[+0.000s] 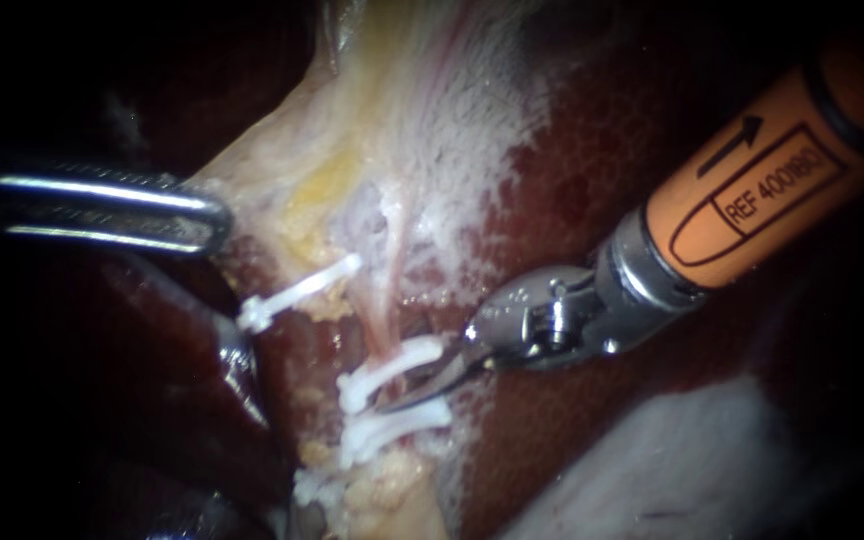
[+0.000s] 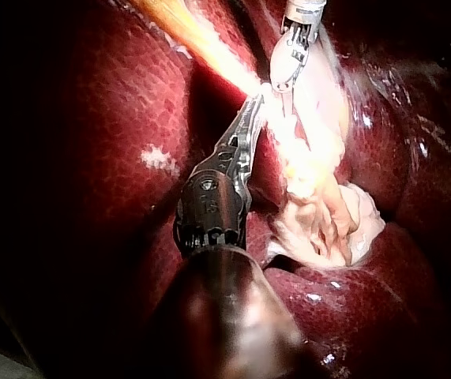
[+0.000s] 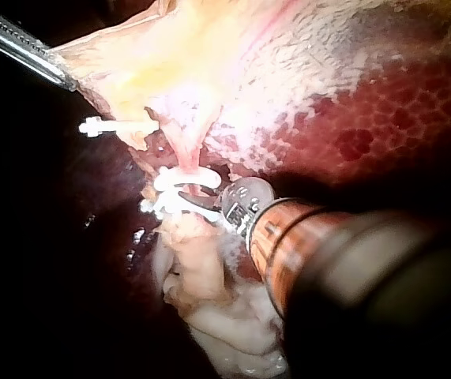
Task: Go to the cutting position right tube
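Two white plastic clips (image 1: 397,362), slender pink tube (image 1: 384,322), right instrument (image 1: 404,397) between

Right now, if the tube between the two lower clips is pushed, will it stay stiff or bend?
Probably bends: the tube looks thin, soft and pink. Likely slippery, since the wet tissue around it glistens. The clips pinching it may limit its swing.

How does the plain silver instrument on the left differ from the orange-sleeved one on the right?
The all-silver left instrument lies level; the orange-sleeved right instrument slants down from upper right. The left tool ends blunt and rounded; the right tapers to a dark curved point. The left meets the edge of the pale yellowish tissue; the right's tip sits between two white clips. Both are slender with metal tips.
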`<state>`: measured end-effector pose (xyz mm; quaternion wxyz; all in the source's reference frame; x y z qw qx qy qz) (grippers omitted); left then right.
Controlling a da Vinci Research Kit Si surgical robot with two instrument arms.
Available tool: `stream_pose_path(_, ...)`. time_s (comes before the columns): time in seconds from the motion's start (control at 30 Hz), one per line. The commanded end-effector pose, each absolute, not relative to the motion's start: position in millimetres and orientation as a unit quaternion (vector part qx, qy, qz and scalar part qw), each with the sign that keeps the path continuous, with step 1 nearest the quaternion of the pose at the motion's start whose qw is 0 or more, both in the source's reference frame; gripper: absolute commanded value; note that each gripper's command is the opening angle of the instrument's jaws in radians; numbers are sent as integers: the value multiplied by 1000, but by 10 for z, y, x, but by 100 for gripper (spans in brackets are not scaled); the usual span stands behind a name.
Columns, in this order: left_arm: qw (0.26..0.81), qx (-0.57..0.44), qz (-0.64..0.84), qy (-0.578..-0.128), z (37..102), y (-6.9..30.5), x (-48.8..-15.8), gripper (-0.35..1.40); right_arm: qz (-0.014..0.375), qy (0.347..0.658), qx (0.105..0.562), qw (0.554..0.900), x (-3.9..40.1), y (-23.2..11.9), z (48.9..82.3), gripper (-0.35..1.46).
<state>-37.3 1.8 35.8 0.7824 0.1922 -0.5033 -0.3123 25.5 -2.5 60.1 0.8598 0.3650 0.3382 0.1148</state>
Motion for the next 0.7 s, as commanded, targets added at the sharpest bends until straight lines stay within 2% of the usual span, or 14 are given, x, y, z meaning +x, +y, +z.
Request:
stream_pose_path(0.03, 783, 192, -312, -503, 358, 17, -373, -35, 115, 339, 365, 860, 255, -25, 601, 18)
stream_pose_path(0.7, 782, 193, -312, -503, 359, 17, -375, -35, 115, 345, 367, 856, 260, -25, 602, 18)
